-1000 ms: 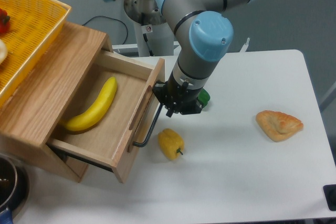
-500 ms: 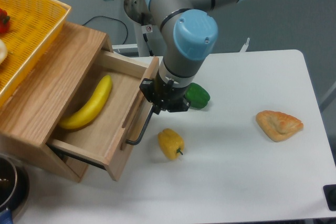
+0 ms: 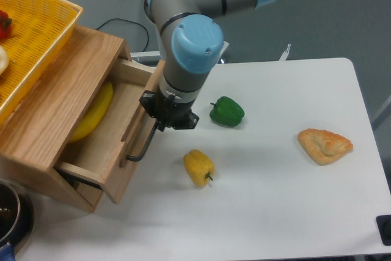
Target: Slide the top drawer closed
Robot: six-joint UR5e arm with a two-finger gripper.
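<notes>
The top drawer [image 3: 124, 175] is a light-oak box with a flat front, sticking out of its wooden cabinet [image 3: 55, 99] by roughly a third. A yellow banana [image 3: 93, 116] lies inside, half hidden under the cabinet top. A black bar handle [image 3: 140, 150] runs along the drawer front. My gripper [image 3: 162, 125] points down and presses against the upper end of the handle and front. Its fingers look shut, with nothing held between them; the wrist covers most of them.
A yellow woven basket [image 3: 36, 25] sits on the cabinet top. On the white table lie a green pepper [image 3: 227, 111], a yellow pepper [image 3: 198, 167] close to the drawer front, and a pastry [image 3: 325, 145] at the right. A dark pot [image 3: 8, 217] stands at the bottom left.
The arm has moved left, pushing the drawer into the cabinet. The banana went in with it and is now partly covered. The green pepper, hidden before, is in full view.
</notes>
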